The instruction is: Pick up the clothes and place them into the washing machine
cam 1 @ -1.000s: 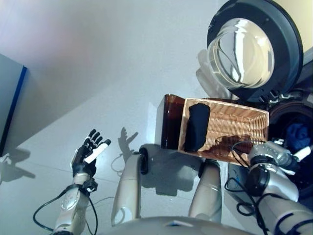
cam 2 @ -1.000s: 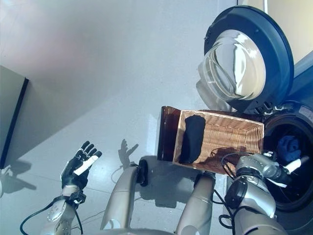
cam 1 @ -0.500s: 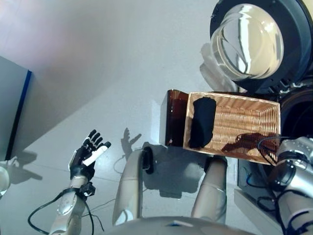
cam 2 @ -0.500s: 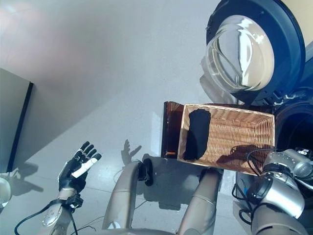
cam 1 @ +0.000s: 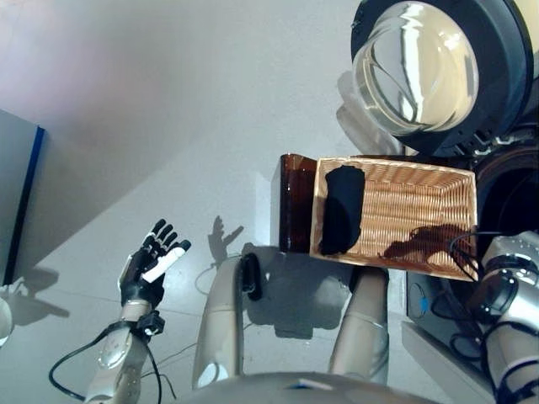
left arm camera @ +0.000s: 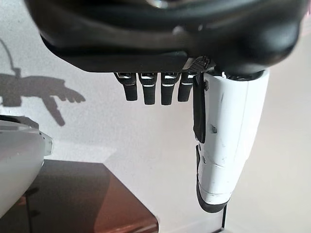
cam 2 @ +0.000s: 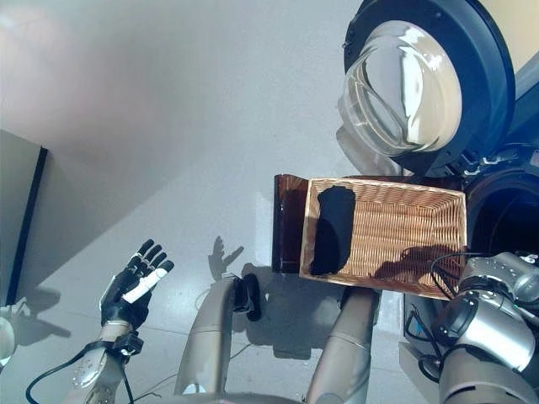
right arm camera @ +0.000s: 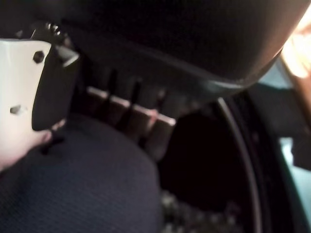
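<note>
Wicker basket (cam 1: 413, 215) holds one black garment (cam 1: 341, 210); right hand (right arm camera: 121, 53) pinches another dark cloth (right arm camera: 77, 189), left hand (cam 1: 145, 268) spread empty.

A laundry corner, home or test room, cannot tell which. A front-loading washing machine (cam 2: 505, 210) stands with its round glass door (cam 1: 421, 67) swung open, a wicker basket (cam 1: 413, 210) holding a dark garment (cam 1: 341, 210) beside it on a brown stand.

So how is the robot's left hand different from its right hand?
The left robot hand is out over the floor, fingers straight, holding nothing. The right robot hand is at the washing machine's dark opening, its fingers and thumb against a dark cloth. The left one shows in the eye views; the right shows at their right edge too. Both have white thumb covers.
</note>
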Robot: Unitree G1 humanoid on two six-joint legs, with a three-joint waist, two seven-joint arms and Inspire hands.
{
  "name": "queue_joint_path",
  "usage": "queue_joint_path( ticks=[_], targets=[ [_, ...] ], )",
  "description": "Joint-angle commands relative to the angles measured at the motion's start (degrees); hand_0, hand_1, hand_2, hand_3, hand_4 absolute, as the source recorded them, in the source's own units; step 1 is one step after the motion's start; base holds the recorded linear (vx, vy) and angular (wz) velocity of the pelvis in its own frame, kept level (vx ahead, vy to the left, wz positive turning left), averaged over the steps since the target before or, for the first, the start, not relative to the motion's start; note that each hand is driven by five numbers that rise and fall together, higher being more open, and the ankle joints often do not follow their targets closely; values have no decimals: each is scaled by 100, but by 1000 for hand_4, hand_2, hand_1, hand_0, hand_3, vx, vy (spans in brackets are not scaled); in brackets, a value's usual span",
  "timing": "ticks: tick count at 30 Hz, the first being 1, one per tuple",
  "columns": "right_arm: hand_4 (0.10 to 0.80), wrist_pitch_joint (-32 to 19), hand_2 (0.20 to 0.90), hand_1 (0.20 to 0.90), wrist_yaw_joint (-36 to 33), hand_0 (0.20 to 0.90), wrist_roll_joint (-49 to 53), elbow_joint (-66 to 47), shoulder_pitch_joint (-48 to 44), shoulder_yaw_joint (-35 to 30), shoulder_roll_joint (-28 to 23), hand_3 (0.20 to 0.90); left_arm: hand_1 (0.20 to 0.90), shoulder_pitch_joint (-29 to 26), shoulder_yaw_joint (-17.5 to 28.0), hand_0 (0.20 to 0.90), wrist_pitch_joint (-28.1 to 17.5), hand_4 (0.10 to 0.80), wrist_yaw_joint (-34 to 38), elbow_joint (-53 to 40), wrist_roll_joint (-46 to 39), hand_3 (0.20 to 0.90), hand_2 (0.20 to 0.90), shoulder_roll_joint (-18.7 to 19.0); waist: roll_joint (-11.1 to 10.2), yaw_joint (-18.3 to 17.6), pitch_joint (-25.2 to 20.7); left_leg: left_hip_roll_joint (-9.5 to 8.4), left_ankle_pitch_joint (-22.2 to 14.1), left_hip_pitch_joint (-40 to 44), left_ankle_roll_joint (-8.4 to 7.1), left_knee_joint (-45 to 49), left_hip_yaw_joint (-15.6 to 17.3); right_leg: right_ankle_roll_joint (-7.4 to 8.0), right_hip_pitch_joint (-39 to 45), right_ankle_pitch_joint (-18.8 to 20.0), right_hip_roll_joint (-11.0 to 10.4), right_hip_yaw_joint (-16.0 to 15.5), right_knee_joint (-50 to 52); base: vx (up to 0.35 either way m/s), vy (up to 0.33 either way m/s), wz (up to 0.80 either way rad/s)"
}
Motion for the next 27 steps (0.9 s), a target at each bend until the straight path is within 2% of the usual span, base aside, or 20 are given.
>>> queue_joint_path(
  ticks=[1,2,3,4,5,7,15,21,23,27],
  targets=[
    [308,-352,211,211,282,211,-548,-111,56,399,-507,211,900,-13,539,900,-551,800,44,-301,-96,900,900,295,-104,19,-312,329,397,238,-591,-593,-401,-398,-47,105,28,94,-64,0,0,0],
    [455,-332,417,417,320,417,-561,-116,92,395,-494,417,900,-11,549,900,-547,800,30,-284,-97,900,900,290,-113,7,-289,306,523,197,-580,-623,-411,-409,-81,232,40,108,-115,86,-11,5],
    [800,-312,900,900,324,900,-563,-79,110,386,-497,900,900,-19,557,900,-537,800,19,-255,-96,900,900,289,-123,10,-333,324,414,250,-585,-620,-395,-400,-38,125,28,87,-87,-98,-10,5],
    [800,-373,900,900,314,900,-483,-31,146,306,-472,900,900,8,566,900,-524,800,-2,-231,-106,900,900,280,-136,-3,-320,292,561,208,-577,-687,-412,-413,-52,275,45,97,-189,87,-18,4],
    [800,-376,900,900,326,900,-473,-25,144,304,-469,900,900,4,570,900,-523,800,-4,-228,-108,900,900,284,-137,5,-352,316,430,260,-585,-659,-400,-400,-15,142,33,75,-129,-84,-9,2],
    [800,-356,900,900,382,900,-369,27,172,285,-432,900,900,12,592,900,-507,800,-18,-193,-141,900,900,288,-161,5,-345,282,591,231,-574,-749,-410,-417,-7,311,42,79,-278,-44,-3,0],
    [800,-165,900,900,781,900,-201,10,257,451,-127,900,900,-3,649,900,-438,800,-75,-123,-194,900,900,250,-208,11,-354,274,674,277,-544,-891,-406,-416,68,422,38,68,-465,0,0,0],
    [800,665,900,900,1021,900,-978,418,384,1117,58,900,900,1,663,900,-408,800,-217,-42,-222,900,900,281,-300,51,-322,242,944,585,-545,-1482,-358,-393,475,760,-39,-58,-1111,4,-5,-1],
    [800,1026,900,900,1028,900,-1606,600,447,1472,162,900,900,-5,719,900,-400,800,-263,78,-242,900,900,297,-379,95,-336,183,1125,788,-566,-1882,-336,-353,768,961,-51,-162,-1542,34,-20,1],
    [800,1247,900,900,1118,900,-2140,533,582,1787,394,900,900,-87,774,900,-419,800,-284,338,-180,900,900,235,-515,114,-302,99,1364,1166,-576,-2420,-351,-308,1304,1225,-43,-370,-2182,19,-23,3]
  ],
)
